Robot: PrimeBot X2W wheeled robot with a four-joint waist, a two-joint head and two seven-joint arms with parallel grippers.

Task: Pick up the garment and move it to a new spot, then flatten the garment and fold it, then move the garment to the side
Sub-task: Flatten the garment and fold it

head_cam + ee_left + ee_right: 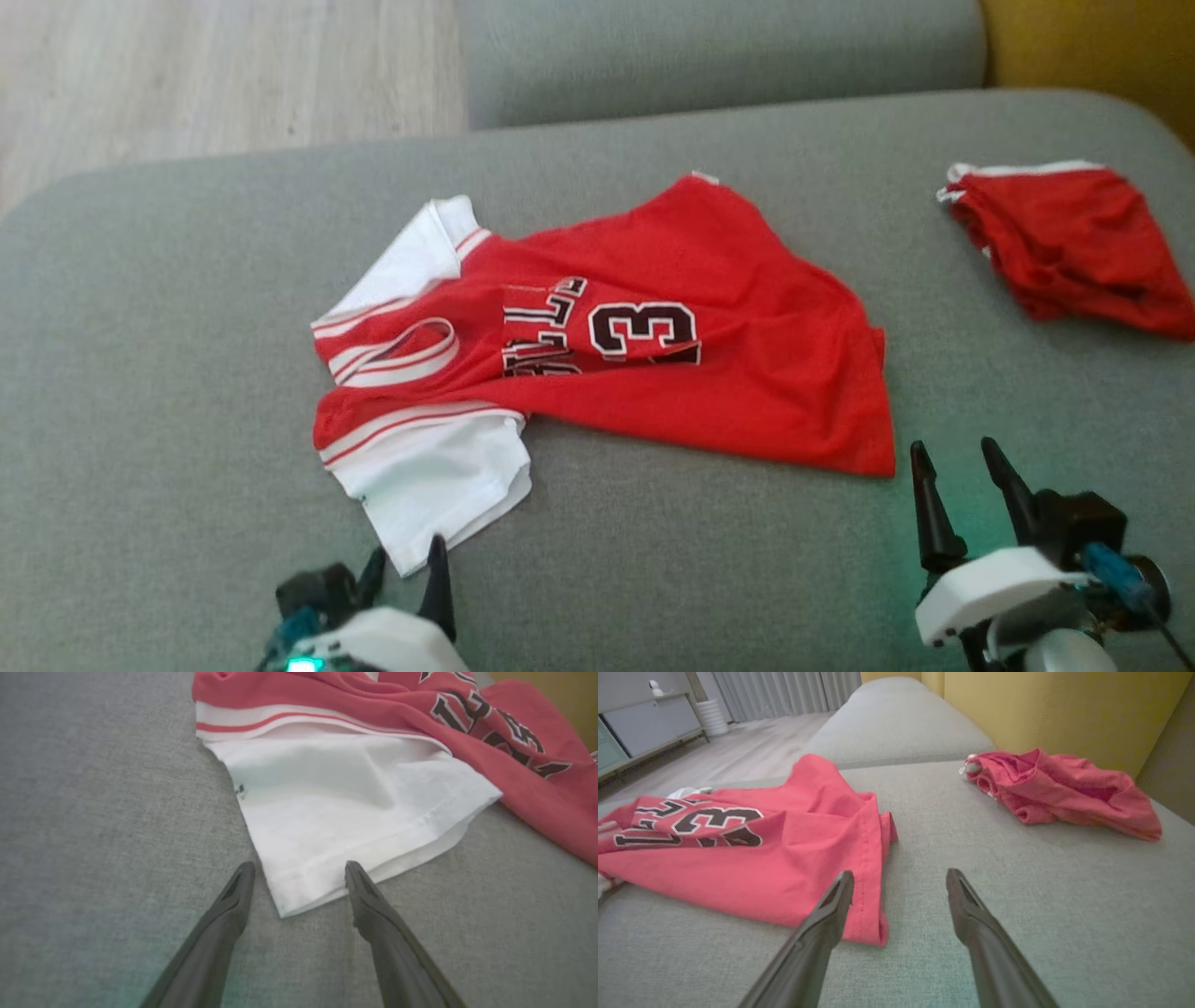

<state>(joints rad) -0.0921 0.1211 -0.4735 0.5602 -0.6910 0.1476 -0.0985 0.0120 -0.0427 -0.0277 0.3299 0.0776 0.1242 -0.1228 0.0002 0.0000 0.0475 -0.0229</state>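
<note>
Both released (nothing held), the left pincer (299,868) and right pincer (900,875) are risking nipping just 1 layer of the doubled jersey (653,392).

You see your right gripper (900,876) with its two dark fingers spread wide and nothing between them, low over the grey cushion (1017,891). The finger on this view's left overlaps the hem of the red jersey (752,863), which lies rumpled at the left with its black-and-white 3 showing; you cannot tell whether they touch. A second red garment (1064,788) lies bunched at the upper right, well apart, beside a yellow backrest (1041,709). Beyond are a wooden floor (752,742) and grey curtains (784,690).
</note>
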